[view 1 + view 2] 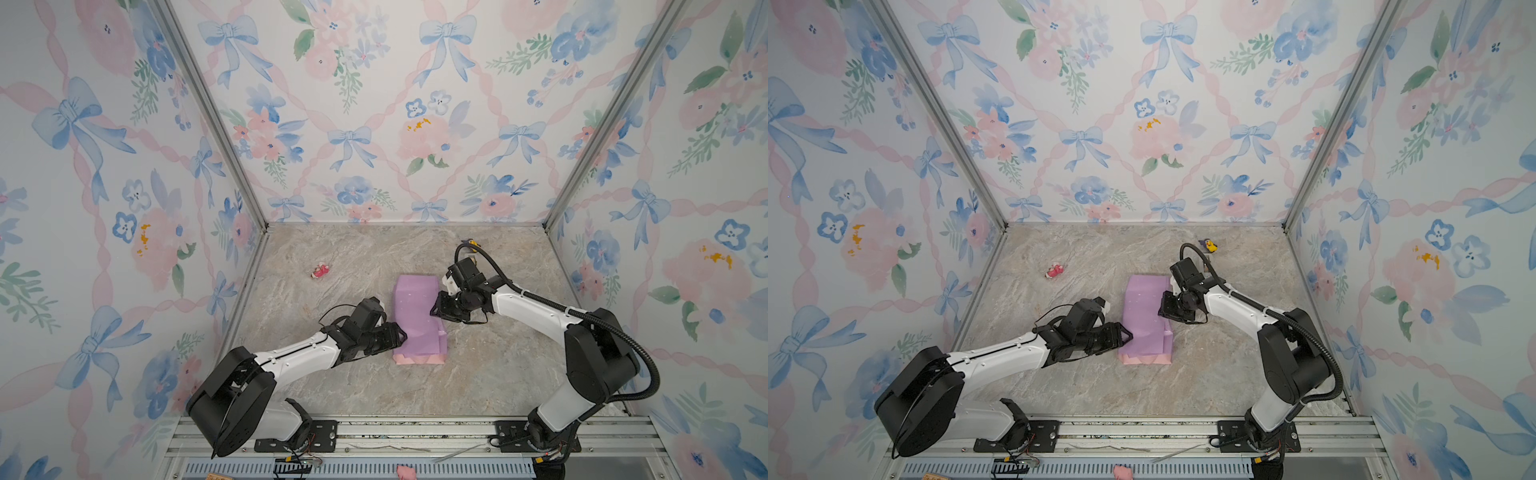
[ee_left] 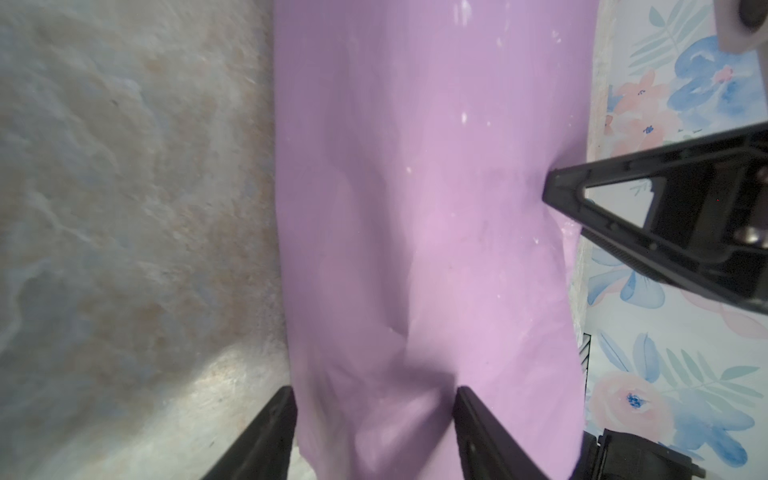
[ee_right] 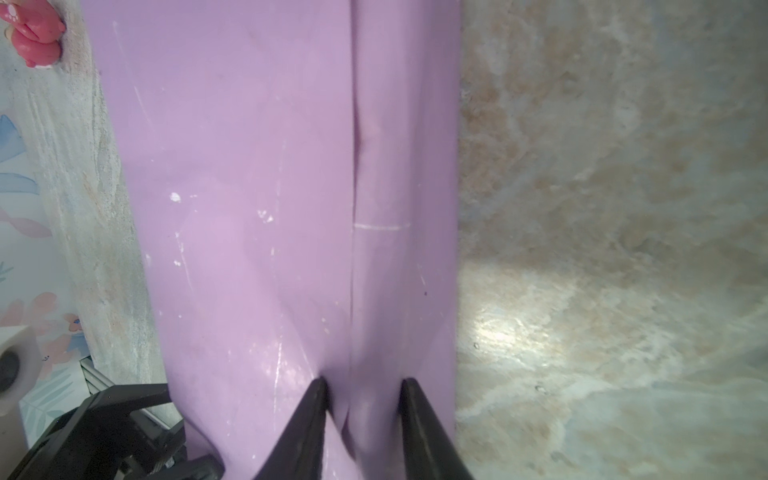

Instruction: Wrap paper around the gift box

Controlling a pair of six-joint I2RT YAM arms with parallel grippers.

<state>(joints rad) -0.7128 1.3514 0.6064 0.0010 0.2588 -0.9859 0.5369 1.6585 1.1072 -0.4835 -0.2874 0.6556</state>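
Table (image 1: 353, 257) holds paper (image 1: 417, 316) folded over the box. Your right gripper (image 1: 435, 306) pinches it; left gripper (image 1: 403, 335) straddles it, grip unclear. Next, tuck the ends.

Robot lab test cell, not a lived-in room. Evidence: 3 walls are flat panels (image 1: 374, 124) w/ printed bow-and-flower wallpaper, held in bare aluminium posts (image 1: 212, 124) that run from upper left & upper right of both top views down to the desk's back corners. Desk (image 1: 353, 257) = marble-look sheet, boxed in by the panels. Along the bottom edge: slotted aluminium rail (image 1: 415, 430) w/ black mount plates (image 1: 511, 432). Left arm (image 1: 291, 357) & right arm (image 1: 536, 309) stand on those plates. Loose wiring (image 1: 303, 455) at the left base, ribbed cable hose (image 1: 656, 374) at lower right.
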